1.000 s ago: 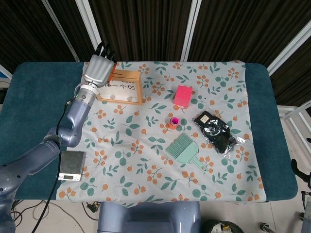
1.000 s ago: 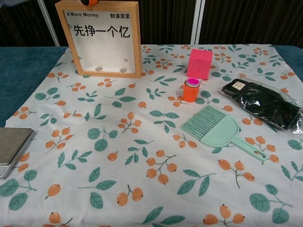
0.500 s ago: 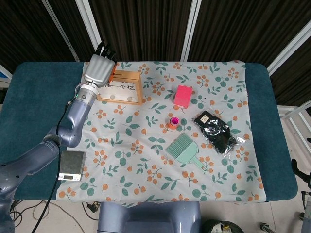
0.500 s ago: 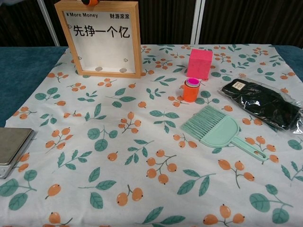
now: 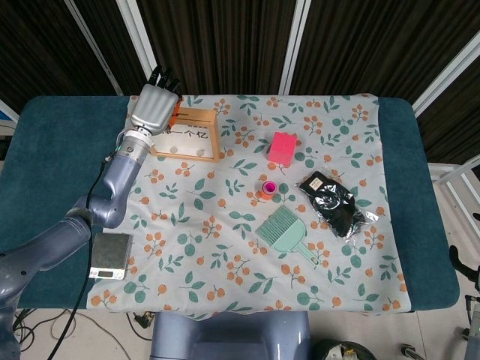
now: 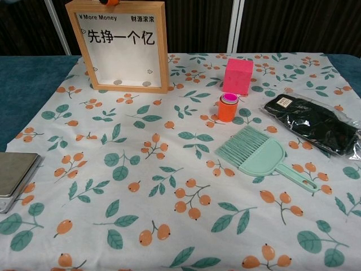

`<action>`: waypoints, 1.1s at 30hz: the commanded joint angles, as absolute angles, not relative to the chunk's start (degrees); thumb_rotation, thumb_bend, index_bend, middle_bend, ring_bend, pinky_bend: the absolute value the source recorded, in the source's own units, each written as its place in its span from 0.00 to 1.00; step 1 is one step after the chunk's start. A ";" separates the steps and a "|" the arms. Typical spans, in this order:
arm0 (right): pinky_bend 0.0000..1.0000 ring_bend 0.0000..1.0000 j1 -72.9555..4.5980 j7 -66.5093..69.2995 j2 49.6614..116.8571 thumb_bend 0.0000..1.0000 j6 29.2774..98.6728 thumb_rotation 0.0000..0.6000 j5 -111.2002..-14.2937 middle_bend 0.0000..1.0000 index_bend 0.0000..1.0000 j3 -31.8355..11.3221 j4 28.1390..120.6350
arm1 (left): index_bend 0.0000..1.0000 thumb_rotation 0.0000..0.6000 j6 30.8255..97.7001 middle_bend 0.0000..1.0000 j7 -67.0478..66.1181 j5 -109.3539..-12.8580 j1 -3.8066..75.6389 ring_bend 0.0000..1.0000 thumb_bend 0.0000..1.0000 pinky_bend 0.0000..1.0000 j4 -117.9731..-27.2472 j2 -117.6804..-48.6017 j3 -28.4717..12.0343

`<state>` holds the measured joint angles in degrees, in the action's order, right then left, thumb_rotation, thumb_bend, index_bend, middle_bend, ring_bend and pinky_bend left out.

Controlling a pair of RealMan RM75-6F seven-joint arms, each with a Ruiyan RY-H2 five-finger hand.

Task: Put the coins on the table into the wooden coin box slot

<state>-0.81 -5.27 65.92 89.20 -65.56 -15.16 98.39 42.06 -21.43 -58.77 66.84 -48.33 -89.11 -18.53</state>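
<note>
Seen from the head camera, the robot's left hand (image 5: 154,107) is poised over the top left corner of the wooden coin box (image 5: 187,134), which stands upright near the far left edge of the floral tablecloth (image 5: 225,255); whether its fingers grasp anything cannot be told from above. A pink block (image 5: 283,148), an orange cup (image 5: 267,188), a mint brush (image 5: 287,233) and a black packet (image 5: 335,202) lie to the right, and a metal scale (image 5: 109,254) sits at the near left. From the chest camera, the box (image 6: 123,45) faces forward with two coins (image 6: 118,82) resting at the bottom behind its clear front. An orange fingertip (image 6: 111,2) shows at its top edge. The right hand appears only at the right edge of the head view.
</note>
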 commanded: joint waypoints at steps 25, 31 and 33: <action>0.00 0.01 -0.80 -5.33 65.87 0.39 89.12 1.00 -65.31 0.05 0.24 -15.18 98.52 | 0.60 1.00 40.97 0.18 -22.17 -56.63 67.53 0.00 0.34 0.00 -48.18 -89.20 -18.50; 0.00 0.01 -0.79 -5.26 65.84 0.40 89.18 1.00 -65.33 0.05 0.24 -15.22 98.50 | 0.58 1.00 40.68 0.18 -22.71 -56.25 67.93 0.00 0.34 0.00 -47.91 -89.51 -18.38; 0.00 0.01 -0.80 -5.27 65.81 0.39 89.15 1.00 -65.30 0.05 0.24 -15.23 98.52 | 0.57 1.00 40.67 0.18 -22.83 -56.15 67.94 0.00 0.34 0.00 -47.96 -89.48 -18.32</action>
